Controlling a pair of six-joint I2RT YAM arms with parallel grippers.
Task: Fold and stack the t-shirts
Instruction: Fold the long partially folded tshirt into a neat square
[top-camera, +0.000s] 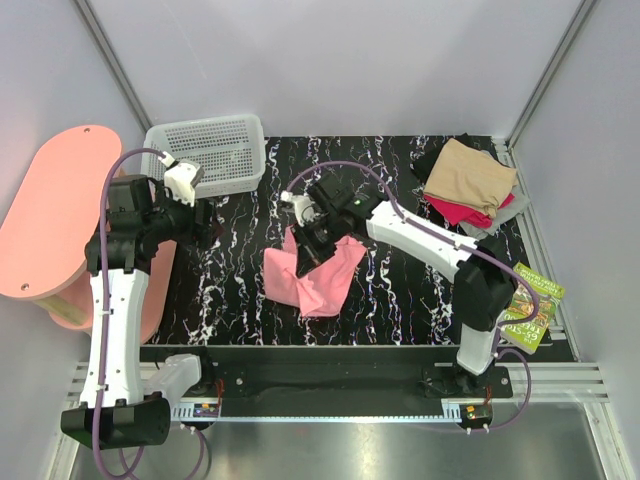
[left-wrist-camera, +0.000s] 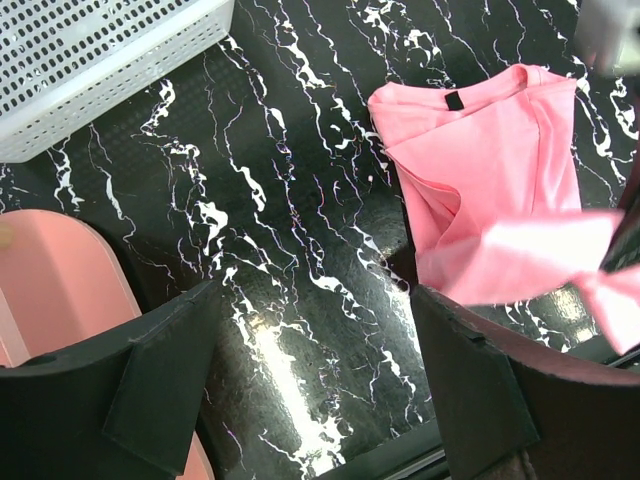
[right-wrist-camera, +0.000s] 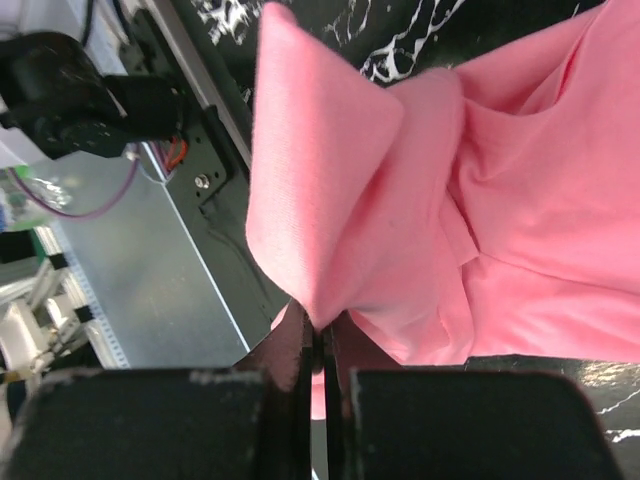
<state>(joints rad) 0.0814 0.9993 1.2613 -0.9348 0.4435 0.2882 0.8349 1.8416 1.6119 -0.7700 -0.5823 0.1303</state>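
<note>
A bright pink t-shirt (top-camera: 318, 272) lies crumpled on the black marbled table (top-camera: 240, 270) near the middle. My right gripper (top-camera: 312, 243) is shut on a fold of it and lifts that part off the table; the pinched cloth fills the right wrist view (right-wrist-camera: 400, 200). In the left wrist view the pink shirt (left-wrist-camera: 490, 170) lies at the upper right, its collar with a black tag facing up. My left gripper (top-camera: 203, 215) is open and empty over the table's left side, its fingers (left-wrist-camera: 160, 390) wide apart. A stack of folded shirts, tan (top-camera: 468, 175) on top of red, grey and black, sits at the back right.
A white mesh basket (top-camera: 210, 152) stands at the back left, also in the left wrist view (left-wrist-camera: 90, 50). A pink oval-topped stool (top-camera: 50, 225) stands left of the table. A green book (top-camera: 530, 300) lies at the right edge. Grey walls enclose the cell.
</note>
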